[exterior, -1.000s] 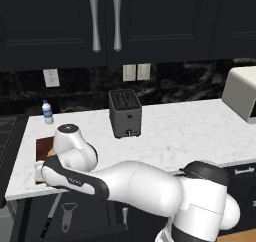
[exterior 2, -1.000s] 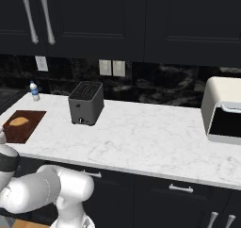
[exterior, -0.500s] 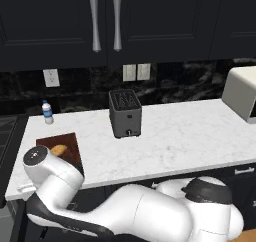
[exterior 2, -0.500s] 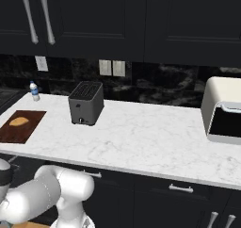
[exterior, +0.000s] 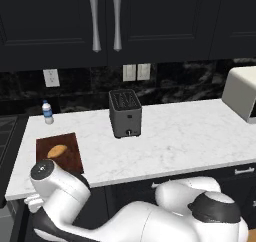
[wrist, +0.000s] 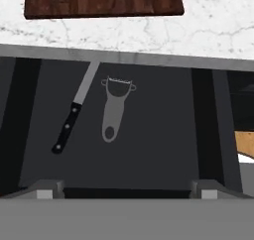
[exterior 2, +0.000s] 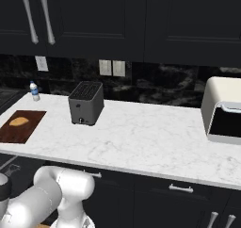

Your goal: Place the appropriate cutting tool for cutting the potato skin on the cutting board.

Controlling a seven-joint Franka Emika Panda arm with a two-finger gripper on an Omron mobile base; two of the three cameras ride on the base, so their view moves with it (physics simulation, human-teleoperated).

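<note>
Claw (wrist: 127, 187) spread to full width in the hand view, both dark tips low at the bottom edge, nothing between them, hanging above an open dark drawer (wrist: 149, 150).

On the drawer floor, beyond the tips: grey metal peeler (wrist: 113, 110), forked head toward the bench edge, handle with its hole pointing back toward the claw. Just beside it, on its left in the hand view and not touching: long slim knife (wrist: 75, 111), black handle nearest, blade angled up toward the bench edge.

Past the drawer: grey front edge of the white marbled bench (wrist: 208, 30), then the near edge of the dark reddish-brown cutting board (wrist: 99, 0) at the top of the hand view.

From the left base view: white arm bent low in front of the bench, elbow joint below the board's near edge. Cutting board (exterior: 67, 153) flat at the left end of the bench (exterior: 185, 141), golden-tan potato (exterior: 57, 150) lying on it. Farther back, near the wall, small water bottle (exterior: 47, 111) upright behind the board. Dark toaster (exterior: 125, 113) well right of the board, mid-bench. White appliance (exterior: 243, 92) at the far right end. Wall sockets and black upper cabinets with long silver handles at the very back.

From the right base view: same layout, board (exterior 2: 23, 130) with potato (exterior 2: 19, 121) far left, bottle (exterior 2: 34, 91) behind, toaster (exterior 2: 86, 102) right of them, white appliance (exterior 2: 223, 111) at the right end.
</note>
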